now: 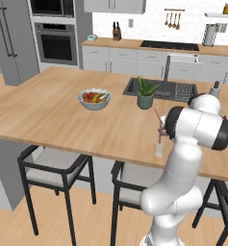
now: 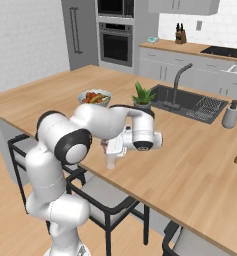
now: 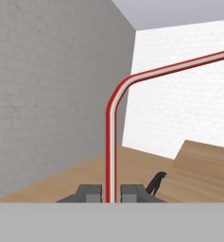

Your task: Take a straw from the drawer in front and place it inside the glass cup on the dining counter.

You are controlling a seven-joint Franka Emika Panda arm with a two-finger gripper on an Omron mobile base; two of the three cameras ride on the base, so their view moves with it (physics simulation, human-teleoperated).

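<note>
My hand (image 3: 111, 194) pinches the thin red-and-white bent straw (image 3: 111, 142) just above the small clear glass cup (image 1: 159, 148). I'd keep it upright and ease it straight down into the cup before letting go.

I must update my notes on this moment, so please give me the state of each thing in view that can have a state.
pincer: shut on the straw.
straw: held between the fingertips, bent near its top, lower end in or just above the glass cup; cannot tell which.
glass cup: upright near the edge of the dining counter.
fruit bowl: upright, holding fruit.
plant pot: upright beside the sink.
oven: door closed.
</note>
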